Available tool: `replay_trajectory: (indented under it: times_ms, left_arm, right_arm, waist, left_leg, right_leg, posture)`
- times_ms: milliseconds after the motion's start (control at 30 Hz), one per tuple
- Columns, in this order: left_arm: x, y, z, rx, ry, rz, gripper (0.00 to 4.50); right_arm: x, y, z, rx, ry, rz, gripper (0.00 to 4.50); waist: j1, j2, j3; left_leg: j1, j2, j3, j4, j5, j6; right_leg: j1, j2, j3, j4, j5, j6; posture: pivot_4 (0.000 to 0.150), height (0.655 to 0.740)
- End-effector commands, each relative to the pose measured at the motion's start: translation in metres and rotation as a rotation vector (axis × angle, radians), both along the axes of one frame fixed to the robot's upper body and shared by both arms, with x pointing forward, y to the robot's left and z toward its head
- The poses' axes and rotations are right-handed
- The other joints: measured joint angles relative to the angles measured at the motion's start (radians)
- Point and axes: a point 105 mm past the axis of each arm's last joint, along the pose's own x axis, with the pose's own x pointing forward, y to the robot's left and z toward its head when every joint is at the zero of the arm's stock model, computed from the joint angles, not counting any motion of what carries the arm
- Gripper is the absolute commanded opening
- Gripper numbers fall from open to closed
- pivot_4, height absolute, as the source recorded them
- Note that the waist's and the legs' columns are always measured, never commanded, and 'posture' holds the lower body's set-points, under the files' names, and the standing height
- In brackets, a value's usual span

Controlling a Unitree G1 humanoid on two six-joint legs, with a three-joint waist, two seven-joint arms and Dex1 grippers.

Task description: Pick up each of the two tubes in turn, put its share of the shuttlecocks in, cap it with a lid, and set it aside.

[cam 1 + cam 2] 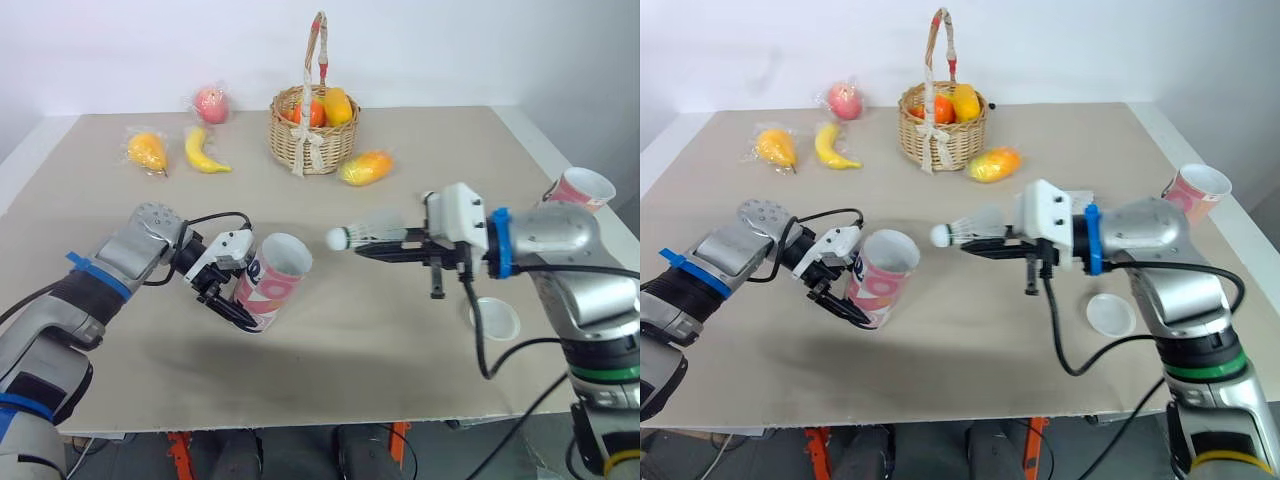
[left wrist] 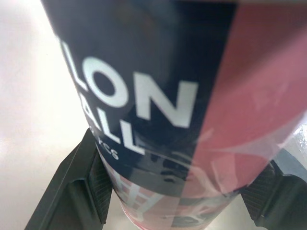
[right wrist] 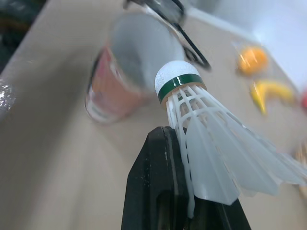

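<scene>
Tabletop (image 1: 400, 200) beige, wall (image 1: 450, 50) white, tube (image 1: 268, 285) aloft

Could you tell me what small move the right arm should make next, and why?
Probably ease the right gripper toward the tube. It grips the shuttlecock cork-first, facing the open mouth of the tilted tube, which the left gripper holds, and a gap remains between cork and mouth.

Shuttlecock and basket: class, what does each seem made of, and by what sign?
The shuttlecock: likely plastic skirt, translucent white with moulded lattice ribs; the head's material is unclear. The basket: apparently woven wicker, matte tan, its strands visibly interlaced.
</scene>
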Motion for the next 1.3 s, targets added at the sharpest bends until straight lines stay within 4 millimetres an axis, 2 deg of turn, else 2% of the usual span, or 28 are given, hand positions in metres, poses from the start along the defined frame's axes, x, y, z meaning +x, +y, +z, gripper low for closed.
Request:
replay_trajectory:
  times_ms: [33, 100, 200, 400, 533, 667, 733, 767, 900, 967, 1067, 1133, 1200, 1300]
  left_arm:
    - [0.001, 0.004, -0.001, 0.019, 0.002, 0.011, 3.07]
    - [0.001, 0.004, -0.001, 0.015, 0.003, 0.013, 3.07]
    - [0.001, 0.005, 0.000, 0.012, 0.004, 0.015, 3.07]
    - [-0.002, 0.005, 0.001, 0.005, 0.011, 0.019, 3.07]
    - [-0.003, 0.005, 0.001, 0.003, 0.011, 0.020, 3.07]
    - [-0.003, 0.006, 0.001, 0.002, 0.012, 0.023, 3.07]
    - [-0.004, 0.006, 0.001, 0.000, 0.013, 0.024, 3.07]
    - [-0.004, 0.006, 0.001, 0.000, 0.013, 0.024, 3.07]
    - [-0.004, 0.005, 0.000, 0.001, 0.012, 0.022, 3.07]
    - [-0.004, 0.005, 0.000, -0.001, 0.011, 0.020, 3.07]
    - [-0.004, 0.004, 0.000, -0.003, 0.010, 0.017, 3.07]
    - [-0.004, 0.004, 0.000, -0.008, 0.013, 0.019, 3.07]
    - [-0.005, 0.005, -0.001, -0.008, 0.016, 0.019, 3.07]
    - [-0.005, 0.004, -0.002, -0.008, 0.017, 0.017, 3.07]
  right_arm:
    - [0.004, 0.012, 0.006, -0.077, -0.128, 0.049, 0.04]
    - [0.007, 0.029, 0.007, -0.168, -0.231, 0.119, 0.04]
    - [0.013, 0.042, 0.006, -0.267, -0.339, 0.172, 0.04]
    - [0.010, 0.069, 0.015, -0.281, -0.445, 0.289, 0.04]
    - [0.004, 0.072, 0.016, -0.289, -0.469, 0.352, 0.04]
    - [0.000, 0.074, 0.024, -0.278, -0.481, 0.386, 1.31]
    - [0.000, 0.075, 0.035, -0.244, -0.481, 0.380, 2.28]
    - [0.000, 0.074, 0.040, -0.229, -0.470, 0.374, 2.63]
    - [0.004, 0.062, 0.060, -0.165, -0.399, 0.350, 2.63]
    - [0.010, 0.043, 0.075, -0.115, -0.312, 0.311, 2.63]
    - [0.015, 0.018, 0.086, -0.061, -0.214, 0.278, 2.63]
    - [0.004, 0.001, 0.088, -0.018, -0.127, 0.310, 2.63]
    - [-0.002, -0.003, 0.085, -0.008, -0.086, 0.323, 2.63]
    - [0.012, -0.012, 0.072, -0.023, -0.079, 0.196, 2.63]
  waist:
    - [0.004, 0.000, 0.000]
    - [0.005, 0.000, 0.000]
    - [0.002, 0.000, 0.000]
    - [0.004, 0.000, 0.000]
    - [0.005, 0.000, 0.000]
    - [0.005, 0.000, 0.000]
    - [0.005, 0.000, 0.000]
    - [0.005, 0.000, 0.000]
    - [0.005, 0.000, 0.000]
    - [0.005, 0.000, 0.000]
    - [0.006, 0.000, 0.000]
    - [0.006, 0.000, 0.000]
    - [0.006, 0.001, 0.000]
    - [0.006, 0.001, 0.000]
  left_leg:
    - [0.000, 0.000, 0.000, 0.000, 0.000, 0.000]
    - [0.000, 0.000, 0.000, -0.001, 0.000, 0.000]
    - [0.000, 0.000, 0.000, -0.001, 0.000, 0.000]
    - [0.000, 0.001, 0.000, -0.002, 0.001, 0.000]
    - [0.000, 0.001, 0.000, -0.002, 0.001, 0.000]
    - [0.000, 0.001, 0.000, -0.002, 0.001, 0.000]
    - [0.000, 0.001, 0.000, -0.002, 0.001, 0.000]
    - [0.000, 0.001, 0.000, -0.002, 0.001, 0.000]
    - [0.000, 0.001, 0.000, -0.002, 0.001, 0.000]
    - [0.000, 0.001, 0.000, -0.002, 0.001, 0.000]
    - [0.000, 0.001, 0.000, -0.002, 0.001, 0.000]
    - [0.000, 0.001, 0.000, -0.002, 0.001, 0.000]
    - [0.000, 0.001, 0.000, -0.003, 0.001, 0.000]
    - [0.000, 0.001, 0.000, -0.003, 0.001, 0.000]
  right_leg:
    - [0.000, 0.000, 0.000, 0.000, 0.000, 0.000]
    - [0.000, 0.000, 0.000, 0.000, -0.001, -0.001]
    - [-0.002, 0.000, 0.000, 0.001, -0.001, -0.001]
    - [-0.002, 0.000, 0.000, 0.001, 0.000, -0.002]
    - [-0.002, 0.000, -0.001, 0.001, 0.000, -0.002]
    - [-0.002, 0.000, -0.001, 0.001, 0.000, -0.003]
    - [-0.002, 0.000, -0.001, 0.001, 0.000, -0.003]
    - [-0.002, 0.000, -0.001, 0.002, 0.000, -0.003]
    - [-0.002, 0.000, -0.001, 0.002, 0.000, -0.003]
    - [-0.002, 0.000, -0.001, 0.002, 0.002, -0.007]
    - [-0.002, 0.000, -0.001, 0.002, 0.002, -0.007]
    - [-0.002, 0.000, -0.001, 0.002, 0.002, -0.008]
    - [-0.002, 0.000, -0.001, 0.002, 0.002, -0.008]
    - [-0.002, 0.000, -0.001, 0.002, 0.001, -0.009]
  posture:
    - [0.150, 0.7400]
    - [0.150, 0.7400]
    - [0.150, 0.7400]
    - [0.150, 0.7400]
    - [0.150, 0.7400]
    - [0.150, 0.7400]
    - [0.150, 0.7400]
    - [0.150, 0.7400]
    - [0.150, 0.7400]
    - [0.150, 0.7400]
    - [0.150, 0.7400]
    - [0.150, 0.7400]
    - [0.150, 0.7400]
    - [0.150, 0.7400]
